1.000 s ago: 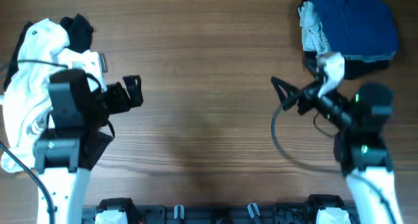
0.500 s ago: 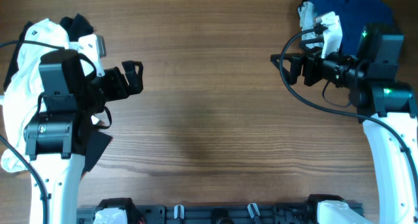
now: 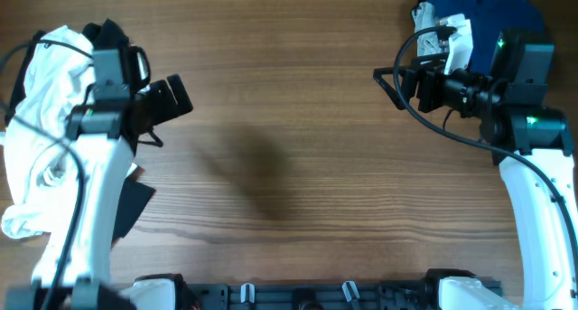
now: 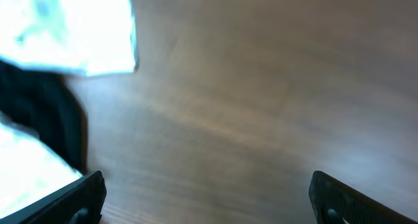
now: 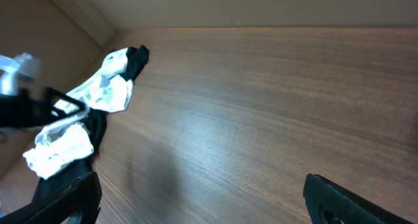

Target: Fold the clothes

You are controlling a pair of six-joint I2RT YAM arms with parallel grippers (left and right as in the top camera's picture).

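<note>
A pile of white clothes with a black garment lies at the table's left edge. It also shows in the left wrist view and, far off, in the right wrist view. A folded blue garment with a pale patterned cloth beside it lies at the back right corner. My left gripper is open and empty, just right of the pile; its fingers frame bare wood. My right gripper is open and empty, left of the blue garment.
A brown wooden table fills the view. A black cable loops off the right arm. A dark cloth piece lies under the left arm near the front left.
My left arm has swung back and left toward the white pile. My right arm moved back a little toward the blue garment, then held. Both grippers stay open.
</note>
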